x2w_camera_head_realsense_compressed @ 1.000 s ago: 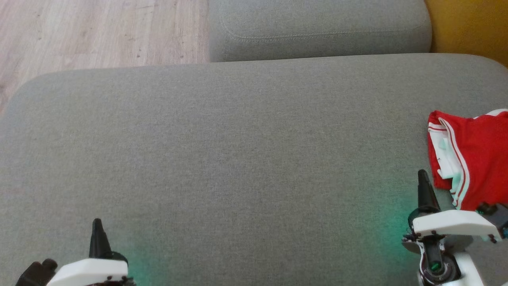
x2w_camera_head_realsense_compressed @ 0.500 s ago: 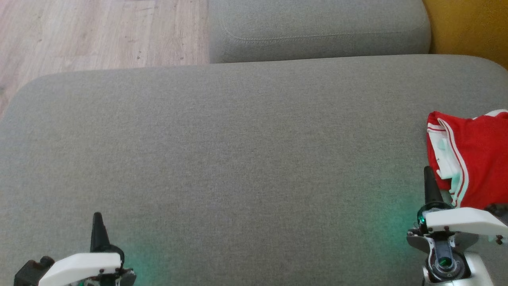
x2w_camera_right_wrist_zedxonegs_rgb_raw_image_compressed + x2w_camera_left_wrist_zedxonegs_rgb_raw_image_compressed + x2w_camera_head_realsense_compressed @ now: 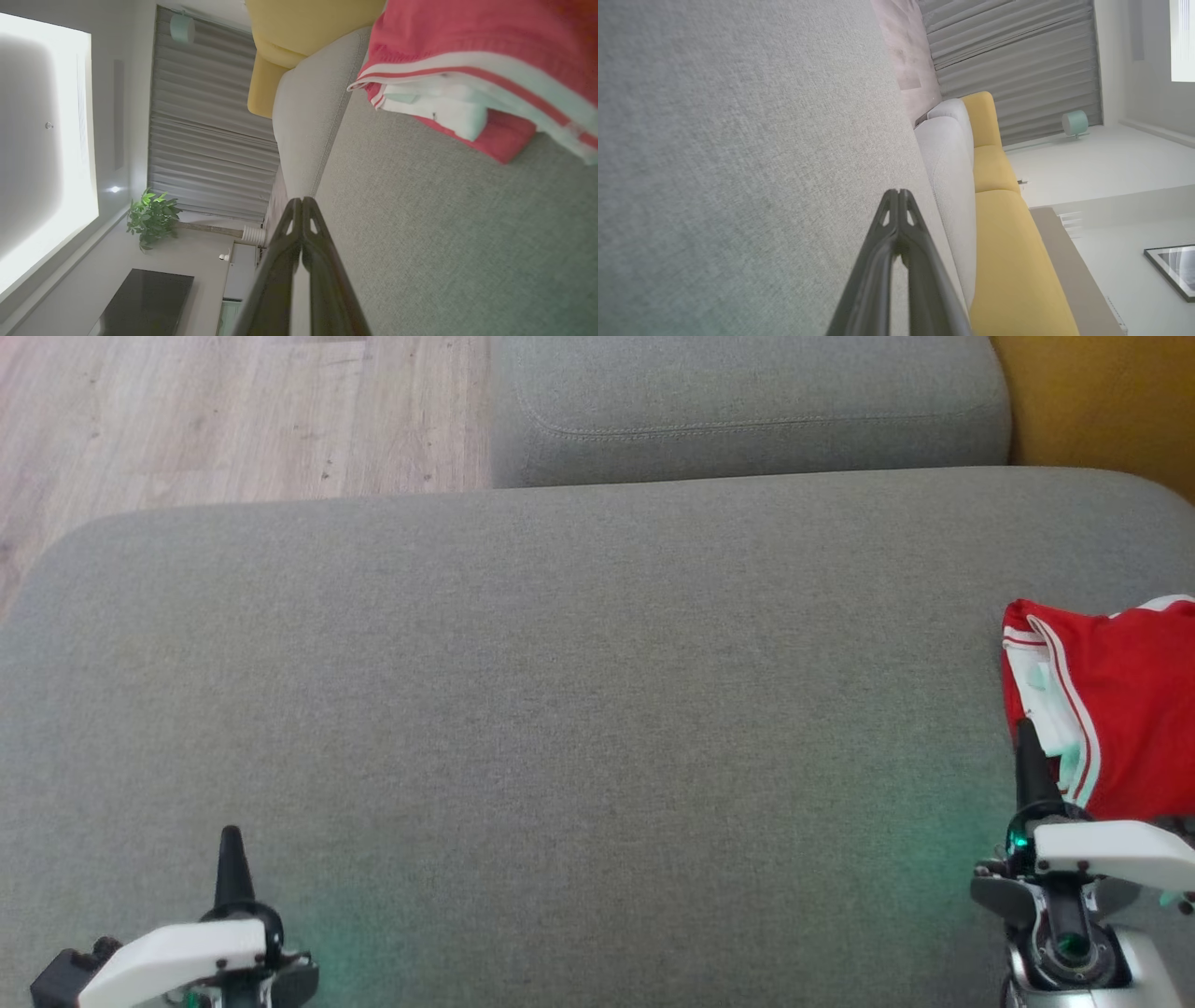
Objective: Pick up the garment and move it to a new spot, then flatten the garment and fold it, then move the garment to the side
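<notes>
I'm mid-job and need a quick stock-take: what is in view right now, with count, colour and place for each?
garment: one, red with white stripes, folded at the right edge of the seat cushion
seat cushion: one, grey, spread across the middle of the head view
back cushion: one, grey, beyond the seat cushion
yellow sofa: one, mustard yellow, far right corner
floor: pale wood, far left
curtain: one, grey, pleated, background of the right wrist view
plant: one, green, by the curtain
left gripper: one, dark fingers, shut, lower left over bare cushion
right gripper: one, dark fingers, shut, lower right by the garment's edge, holding nothing
</notes>
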